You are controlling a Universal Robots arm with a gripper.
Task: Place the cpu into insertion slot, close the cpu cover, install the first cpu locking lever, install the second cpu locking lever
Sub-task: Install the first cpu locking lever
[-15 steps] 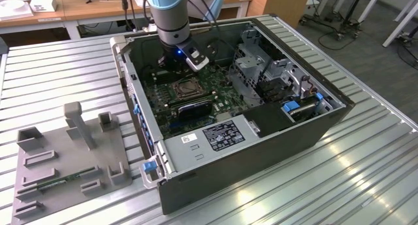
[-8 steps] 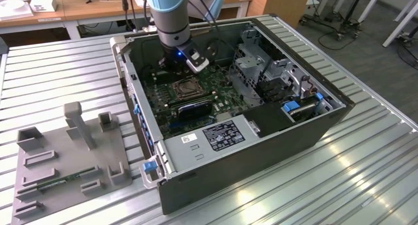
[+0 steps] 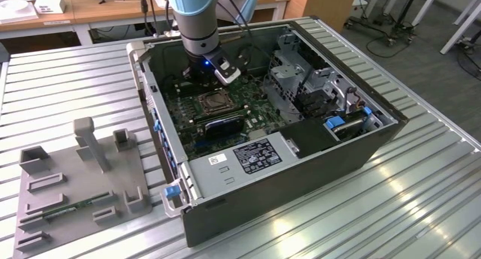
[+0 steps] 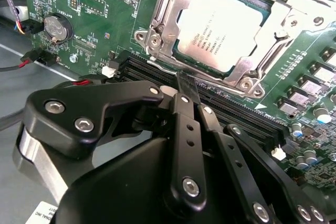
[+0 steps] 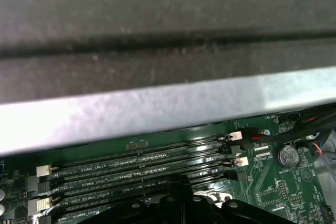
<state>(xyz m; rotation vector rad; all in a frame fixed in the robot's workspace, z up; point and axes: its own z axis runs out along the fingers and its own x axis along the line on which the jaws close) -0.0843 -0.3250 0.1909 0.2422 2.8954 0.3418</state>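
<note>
In the second wrist view the cpu [image 4: 223, 27] lies flat in the insertion slot [image 4: 157, 38], its pale metal top facing up. The silvery cpu cover [image 4: 247, 69] lies down over the chip's edges. A thin wire lever [image 4: 159, 9] runs along one side of the socket. My gripper [image 4: 186, 88] is shut, its black fingers pressed together, with the tip right at the socket's edge beside the black memory slots [image 4: 236, 111]. In the exterior view the gripper [image 3: 213, 79] hangs just above the insertion slot [image 3: 214, 102] inside the open computer case [image 3: 301, 174].
A drive cage [image 3: 289, 73] and black fan shroud [image 3: 225, 125] stand close to the socket. The first wrist view shows the memory slots [image 5: 142, 163] and a grey case wall [image 5: 157, 108]. A grey fixture [image 3: 83, 180] sits on the slatted table at the exterior view's left.
</note>
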